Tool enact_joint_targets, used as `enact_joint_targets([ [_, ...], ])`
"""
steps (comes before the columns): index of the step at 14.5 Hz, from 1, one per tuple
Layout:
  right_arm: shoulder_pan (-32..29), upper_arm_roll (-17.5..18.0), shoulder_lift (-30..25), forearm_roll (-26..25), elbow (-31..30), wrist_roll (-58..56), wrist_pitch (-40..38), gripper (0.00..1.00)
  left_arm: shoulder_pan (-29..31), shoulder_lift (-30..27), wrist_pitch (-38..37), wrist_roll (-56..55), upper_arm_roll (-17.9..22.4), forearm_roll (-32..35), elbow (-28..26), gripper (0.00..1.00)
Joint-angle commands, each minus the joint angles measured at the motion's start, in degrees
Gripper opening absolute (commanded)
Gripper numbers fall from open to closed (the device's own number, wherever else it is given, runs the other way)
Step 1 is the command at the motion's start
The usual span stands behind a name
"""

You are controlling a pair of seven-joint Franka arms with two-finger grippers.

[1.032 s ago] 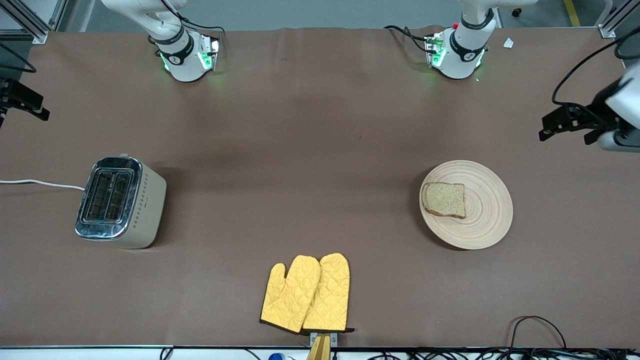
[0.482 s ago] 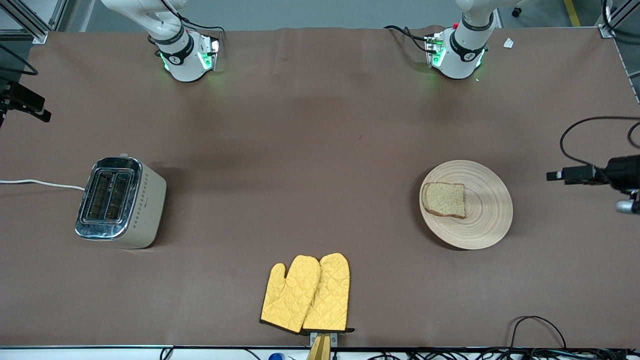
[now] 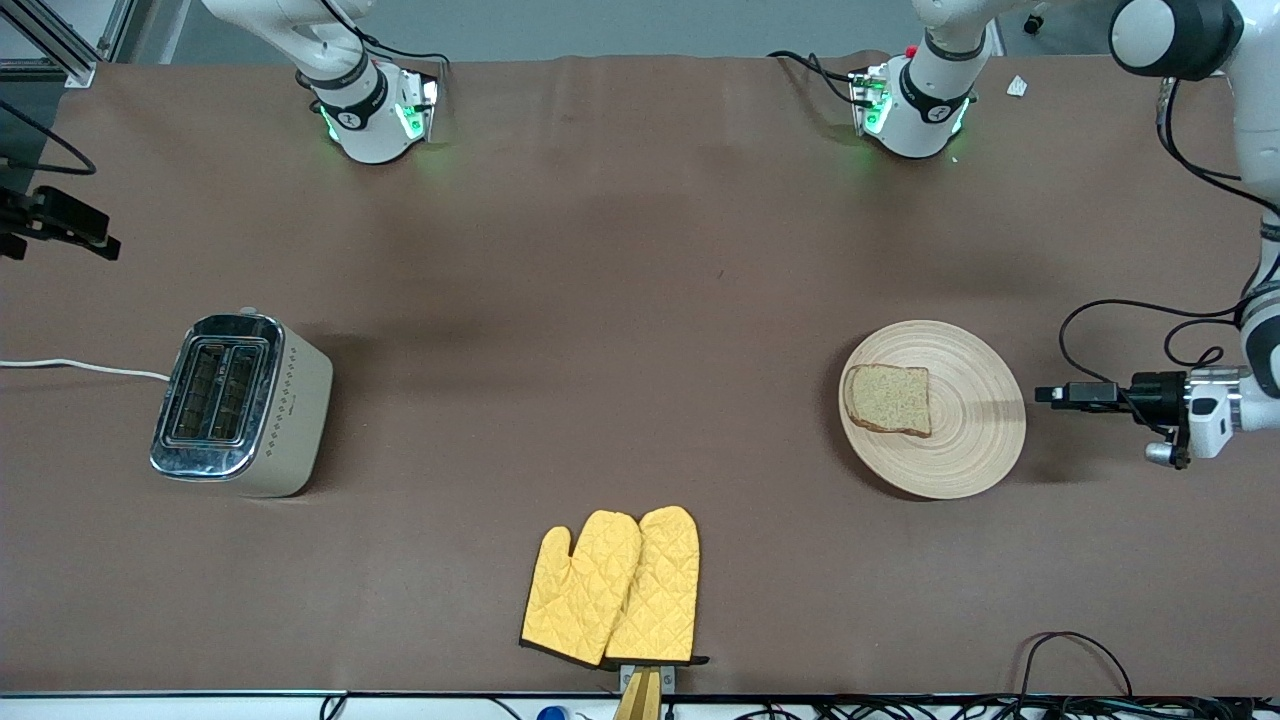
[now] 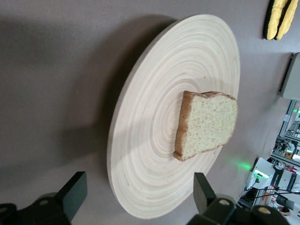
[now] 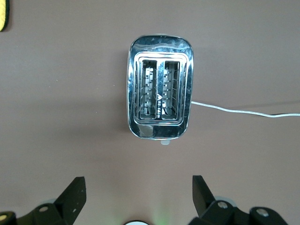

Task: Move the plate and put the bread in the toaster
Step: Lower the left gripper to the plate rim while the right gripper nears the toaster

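Brown table (image 3: 640, 300). Toaster (image 3: 240, 403) slots run front-to-back. Bread (image 3: 889, 399) on plate (image 3: 935, 408); left gripper (image 3: 1050, 394) beside rim, spread. Right gripper (image 5: 136, 194) above toaster, spread.

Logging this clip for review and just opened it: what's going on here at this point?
Nothing is held yet. The left hand, open, sits low beside the plate at the left arm's end of the table, lined up with its rim. The bread lies on the plate. The right hand, also open, hangs over the table near the toaster, whose slots are empty. A pair of yellow oven mitts lies untouched, nearer the front camera.
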Motion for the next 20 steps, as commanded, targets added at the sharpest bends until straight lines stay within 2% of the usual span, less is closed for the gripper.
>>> enact_joint_targets([
  [1,0.5,0.5,2.1,-0.2,0.7,0.4,0.1,1.00,0.7,2.3,-0.1,2.1,-0.1,-1.7,1.6,1.00],
  [5,0.4,0.5,2.7,1.5,0.6,0.0,3.1,1.00,0.6,4.5,0.0,3.2,-0.2,-4.8,1.6,1.00],
  [7,2.7,0.6,3.2,1.5,0.5,0.6,2.6,1.00,0.6,5.3,1.1,3.3,-0.5,-6.0,1.6,0.91],
  [8,3.2,0.6,3.2,1.5,-0.2,0.5,2.9,1.00,0.5,5.6,1.2,3.9,-0.5,-6.4,1.6,0.81],
  [11,2.5,0.4,4.3,5.5,-1.3,0.5,5.0,1.00,0.5,5.7,3.0,5.9,-0.5,-6.8,1.5,0.37],
  [12,2.4,0.4,4.5,5.6,-1.4,0.5,4.9,1.00,0.6,5.8,3.5,6.5,-0.5,-6.9,1.4,0.26],
  [14,2.6,0.5,4.7,6.0,-2.3,0.7,5.0,1.00,0.6,5.8,3.9,7.3,-0.5,-6.9,1.4,0.08],
  [15,2.6,0.4,4.7,7.9,-3.5,0.7,5.4,1.00,0.6,5.8,4.0,7.5,-0.5,-6.9,1.4,0.01],
  [18,1.6,0.3,5.4,13.0,-4.3,5.0,6.1,1.00,0.3,5.8,4.3,7.6,-0.5,-6.8,1.4,0.00],
  [20,2.0,0.4,6.4,13.9,-4.4,6.1,6.2,1.00,0.0,5.4,4.0,7.6,-0.6,-6.7,1.4,0.00],
])
